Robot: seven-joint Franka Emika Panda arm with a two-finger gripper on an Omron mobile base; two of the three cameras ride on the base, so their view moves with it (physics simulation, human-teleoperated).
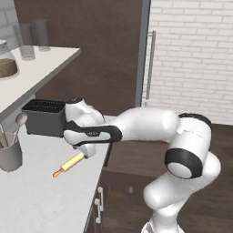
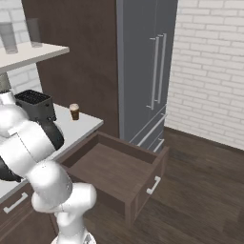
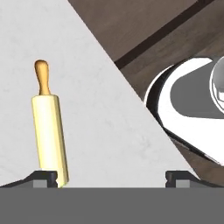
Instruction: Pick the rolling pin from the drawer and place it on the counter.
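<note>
Gripper: two small dark finger tips [image 3: 111, 179] rise at the bottom of the hand view, one at lower left and one at lower right, spread far apart and pinching nothing.
Left finger tip: its tip [image 3: 43, 178] stands just beside the near end of the rolling pin; whether they touch, I cannot tell.
Rolling pin: slim pale-yellow wooden cylinder with orange-tan handle pegs [image 3: 49, 131], lying flat on the counter, in the left half of the hand view with one peg pointing to the top. In the left base view it [image 1: 69, 164] lies left of centre, partly under the white hand, its free peg pointing to the lower left.
Counter: long light-grey, nearly white slab [image 1: 41, 200], filling the lower left of the left base view; the pin rests near its right edge.
Drawer: wide shallow dark-brown wooden box with a small light handle [image 2: 114, 171], pulled open in the lower centre of the right base view, its brown floor bare.
Toaster: dark boxy appliance [image 1: 44, 117] on the counter, at the left of the left base view, just behind the hand.
Utensil cup: grey cup with spoons [image 1: 10, 152] at the left edge, well apart from the pin.
Small brown cup: it [image 2: 74, 111] stands on the counter, upper left of the right base view.
</note>
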